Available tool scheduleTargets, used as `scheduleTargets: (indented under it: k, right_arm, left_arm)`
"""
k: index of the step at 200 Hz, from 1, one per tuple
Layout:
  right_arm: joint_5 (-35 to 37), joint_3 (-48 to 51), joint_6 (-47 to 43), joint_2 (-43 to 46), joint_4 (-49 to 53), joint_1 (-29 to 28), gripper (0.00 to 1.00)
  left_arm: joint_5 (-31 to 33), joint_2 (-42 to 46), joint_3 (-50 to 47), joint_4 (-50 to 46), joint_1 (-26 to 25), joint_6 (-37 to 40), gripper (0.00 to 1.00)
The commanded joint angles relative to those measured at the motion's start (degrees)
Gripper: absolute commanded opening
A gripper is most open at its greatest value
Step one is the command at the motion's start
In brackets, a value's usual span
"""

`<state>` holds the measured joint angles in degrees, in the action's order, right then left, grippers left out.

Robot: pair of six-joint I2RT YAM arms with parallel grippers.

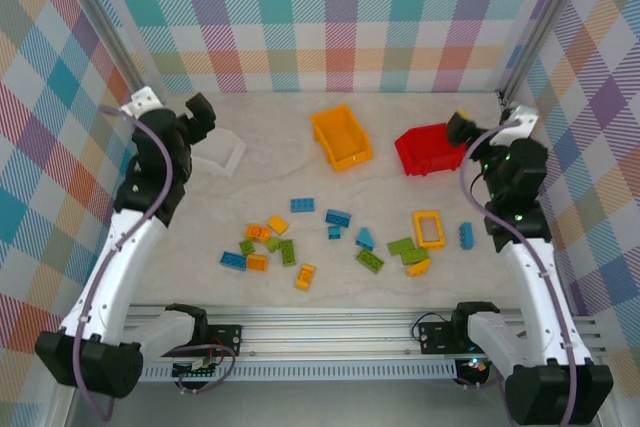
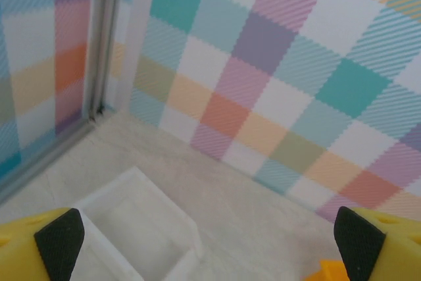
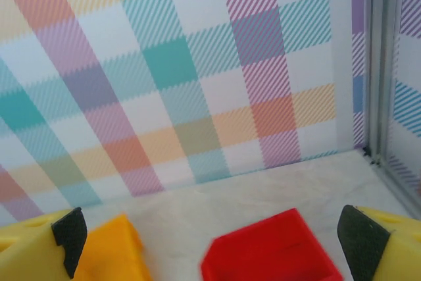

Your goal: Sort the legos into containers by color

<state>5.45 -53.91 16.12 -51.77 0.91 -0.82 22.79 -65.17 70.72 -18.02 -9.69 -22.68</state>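
left gripper (image 2: 209,245) and right gripper (image 3: 214,238) hang raised, spread wide, empty. legos (image 1: 337,218) lie scattered before the white bin (image 1: 225,159), orange bin (image 1: 342,137) and red bin (image 1: 430,150). sorting seems unstarted; next, one arm must drop onto a brick.

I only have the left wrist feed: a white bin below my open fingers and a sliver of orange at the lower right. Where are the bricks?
Observer: The legos lie loose across the middle of the table, nearer the arm bases than any bin.
Operator: What is that orange sliver?
Observer: Most likely the orange bin, which stands between the white bin and the red bin.
Operator: Where is the other arm?
Observer: The right gripper hovers at the red bin's right end, open and holding nothing.
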Motion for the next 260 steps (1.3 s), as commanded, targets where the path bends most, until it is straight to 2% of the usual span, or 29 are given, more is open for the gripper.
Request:
scheduleTargets:
  k: [1,18,28,47,72,86,121,134,172,201,223,260]
  right_arm:
    - [-5.40,-5.92,12.29,-3.27,24.25,0.14,0.97]
    - [-11.12,-10.07,15.37,-7.17,30.41,-0.02,0.83]
    - [-13.79,-12.08,16.38,-9.84,33.63,-0.20,0.78]
    - [-16.13,-14.99,16.52,-14.20,38.51,-0.80,0.78]
    - [-16.96,-15.05,15.96,-16.62,39.59,-1.20,0.79]
    - [-17.25,-14.83,16.21,-17.04,39.48,-1.22,0.79]
    - [-18.10,-14.47,16.14,-17.58,38.83,-1.47,0.79]
    - [-18.36,-14.23,16.05,-17.66,38.83,-1.53,0.79]
    - [-18.54,-13.15,15.63,-17.23,38.57,-1.55,0.78]
    - [-18.25,-12.80,15.45,-18.21,37.71,-1.55,0.76]
    - [-15.39,-13.59,14.86,-20.90,38.00,-1.54,0.76]
    - [-4.36,-17.33,20.66,-26.90,42.80,-1.46,0.73]
  left_arm:
    - [-10.42,-10.42,7.36,-28.01,3.39,-11.23,0.99]
    - [-11.37,-19.91,15.94,-36.65,5.07,-12.55,0.90]
    - [-11.89,-24.21,18.61,-39.05,6.58,-13.62,0.88]
    - [-15.44,-29.48,20.55,-39.45,10.50,-15.78,0.84]
    - [-18.81,-36.55,23.32,-37.78,14.25,-16.48,0.80]
    - [-19.31,-41.75,26.63,-38.12,15.21,-16.14,0.76]
    - [-19.09,-51.18,32.33,-37.94,15.67,-14.88,0.74]
    - [-19.45,-53.83,33.86,-37.89,15.67,-14.52,0.70]
    - [-20.91,-56.98,35.28,-37.12,15.59,-12.89,0.47]
    - [-21.26,-56.53,35.45,-36.13,14.42,-8.73,0.18]
    - [-22.78,-57.51,37.19,-36.48,12.77,-3.99,0.00]
    - [-23.13,-59.41,40.41,-36.03,7.65,2.49,0.00]
